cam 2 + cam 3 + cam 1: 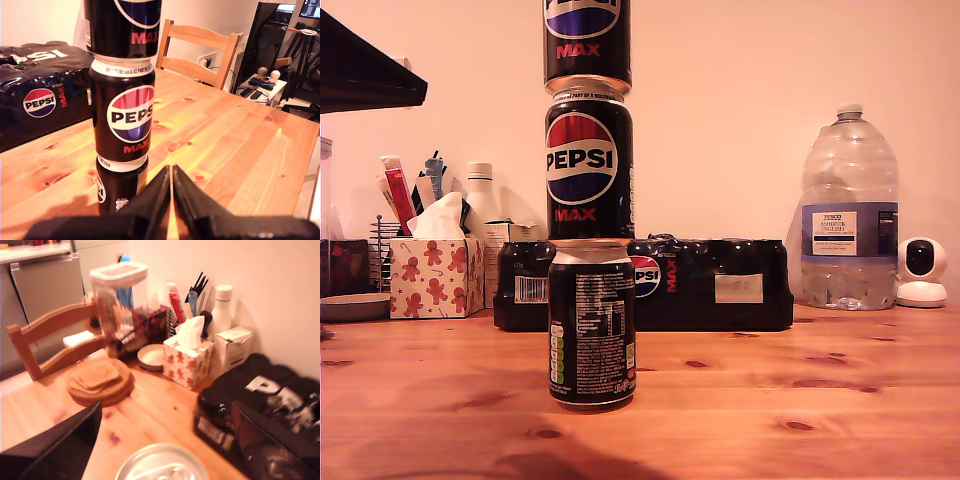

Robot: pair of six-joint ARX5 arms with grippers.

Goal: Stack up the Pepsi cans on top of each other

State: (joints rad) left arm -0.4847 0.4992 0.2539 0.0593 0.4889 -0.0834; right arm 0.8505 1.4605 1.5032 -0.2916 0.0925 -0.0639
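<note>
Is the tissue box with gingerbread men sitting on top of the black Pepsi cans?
No, the tissue box stands on the wooden table, beside the stacked black Pepsi cans.

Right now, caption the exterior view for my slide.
Three Pepsi cans stacked upright on the wooden table, multipack behind.

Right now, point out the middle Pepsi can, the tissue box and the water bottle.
middle Pepsi can [588,168]: exterior view, on its logo.
tissue box [435,277]: exterior view, on its front face.
water bottle [847,165]: exterior view, on its clear shoulder.
</note>
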